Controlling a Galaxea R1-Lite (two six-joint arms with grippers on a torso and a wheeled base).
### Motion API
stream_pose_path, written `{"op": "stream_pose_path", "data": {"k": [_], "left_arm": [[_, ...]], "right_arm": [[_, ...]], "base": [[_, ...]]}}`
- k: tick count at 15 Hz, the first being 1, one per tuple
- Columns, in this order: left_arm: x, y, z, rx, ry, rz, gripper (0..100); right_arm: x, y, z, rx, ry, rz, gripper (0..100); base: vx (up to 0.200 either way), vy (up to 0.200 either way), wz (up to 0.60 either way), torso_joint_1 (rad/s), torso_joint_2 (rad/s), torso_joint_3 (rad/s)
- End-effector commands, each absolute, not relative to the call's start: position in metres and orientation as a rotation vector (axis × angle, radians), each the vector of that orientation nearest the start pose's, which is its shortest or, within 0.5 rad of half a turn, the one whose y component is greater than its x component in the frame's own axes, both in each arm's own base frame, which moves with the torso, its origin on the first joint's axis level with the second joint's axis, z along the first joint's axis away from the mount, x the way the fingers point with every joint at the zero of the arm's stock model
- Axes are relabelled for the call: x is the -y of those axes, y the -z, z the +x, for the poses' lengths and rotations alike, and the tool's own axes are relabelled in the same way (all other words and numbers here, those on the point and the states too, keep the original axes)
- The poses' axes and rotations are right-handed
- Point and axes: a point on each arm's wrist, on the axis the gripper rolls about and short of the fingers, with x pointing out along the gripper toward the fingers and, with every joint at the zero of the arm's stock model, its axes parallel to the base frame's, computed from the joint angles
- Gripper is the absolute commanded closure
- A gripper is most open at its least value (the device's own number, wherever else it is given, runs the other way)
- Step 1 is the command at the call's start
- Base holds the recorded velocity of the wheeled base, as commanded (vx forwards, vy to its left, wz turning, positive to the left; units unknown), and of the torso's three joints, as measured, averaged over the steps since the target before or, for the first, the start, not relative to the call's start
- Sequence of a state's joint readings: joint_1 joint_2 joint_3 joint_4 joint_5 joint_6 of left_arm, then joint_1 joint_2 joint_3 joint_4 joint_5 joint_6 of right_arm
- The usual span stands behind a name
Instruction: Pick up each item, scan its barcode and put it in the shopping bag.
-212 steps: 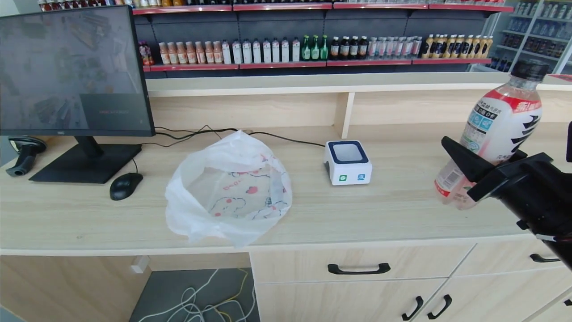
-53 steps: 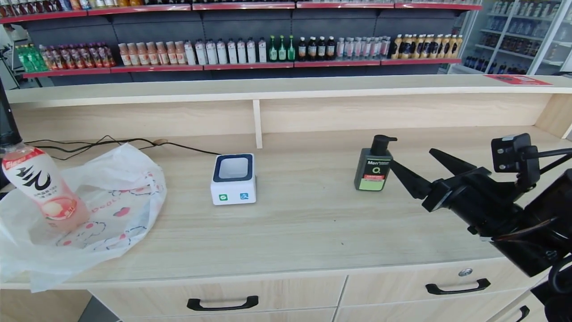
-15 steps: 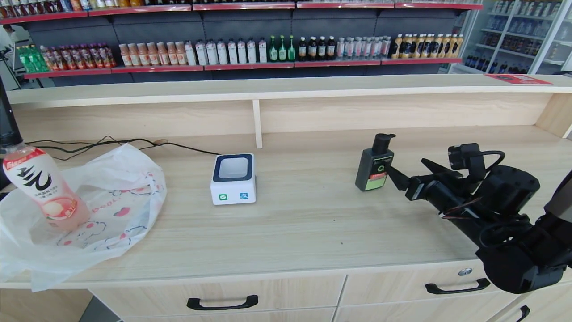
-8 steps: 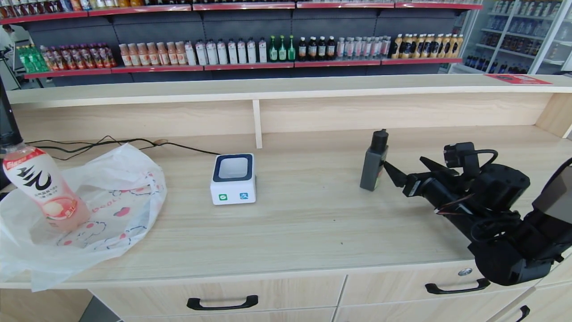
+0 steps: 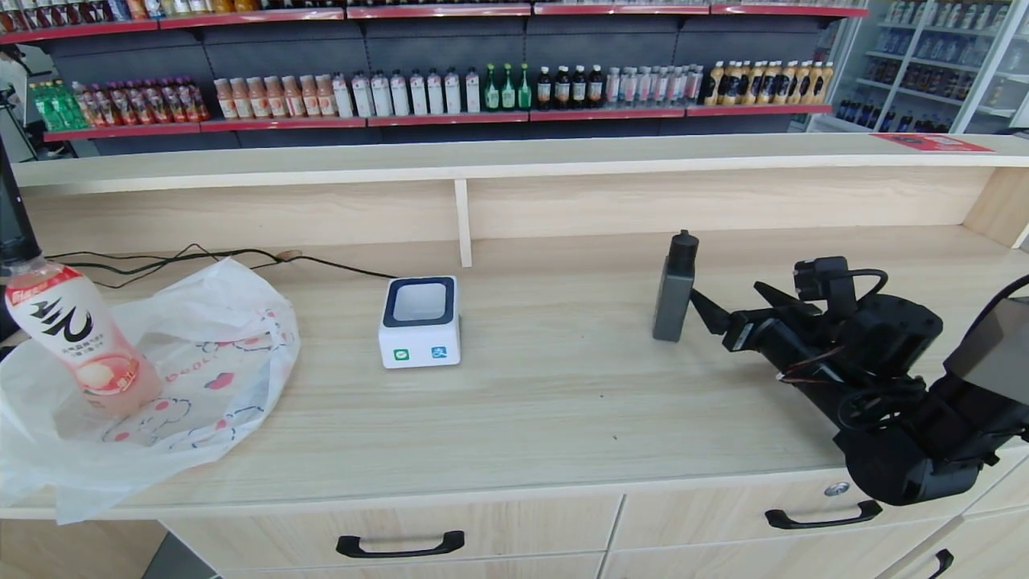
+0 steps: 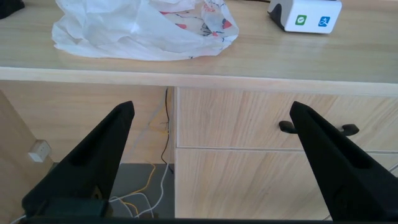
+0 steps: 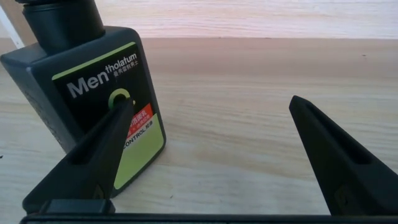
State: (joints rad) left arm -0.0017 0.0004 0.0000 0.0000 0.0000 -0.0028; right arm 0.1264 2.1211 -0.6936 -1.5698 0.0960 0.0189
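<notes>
Left gripper hangs spread and empty, low in front of the pale wooden counter, with the white plastic shopping bag up beyond it. I judge one item done: the pink drink bottle stands in that bag. The white square scanner sits between my grippers. The dark grey pump bottle stands upright just off one fingertip of my spread right gripper, not grasped. Grasping, scanning and bagging remain.

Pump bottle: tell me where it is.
Head view: the pump bottle stands upright on the right half of the counter, right of the white scanner, close beside the open right gripper.
</notes>
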Motion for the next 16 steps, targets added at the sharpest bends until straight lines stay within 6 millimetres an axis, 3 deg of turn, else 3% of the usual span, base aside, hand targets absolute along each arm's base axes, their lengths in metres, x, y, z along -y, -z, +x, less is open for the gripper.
{"op": "stream_pose_path", "data": {"k": [1,7,10,16], "left_arm": [[0.000,-0.075,-0.023,0.000,0.002,-0.003,0],[0.000,-0.075,-0.023,0.000,0.002,-0.003,0],[0.000,-0.075,-0.023,0.000,0.002,-0.003,0],[0.000,-0.075,-0.023,0.000,0.002,-0.003,0]], "right_arm": [[-0.047,-0.104,0.358,0.133,-0.222,0.020,0],[-0.036,-0.106,0.356,0.135,-0.196,0.004,0],[-0.025,-0.113,0.339,0.124,-0.171,0.005,0],[-0.053,-0.132,0.303,0.142,-0.265,-0.020,0]], "base": [[0.000,0.000,0.00,0.000,0.00,0.000],[0.000,0.000,0.00,0.000,0.00,0.000],[0.000,0.000,0.00,0.000,0.00,0.000],[0.000,0.000,0.00,0.000,0.00,0.000]]}}
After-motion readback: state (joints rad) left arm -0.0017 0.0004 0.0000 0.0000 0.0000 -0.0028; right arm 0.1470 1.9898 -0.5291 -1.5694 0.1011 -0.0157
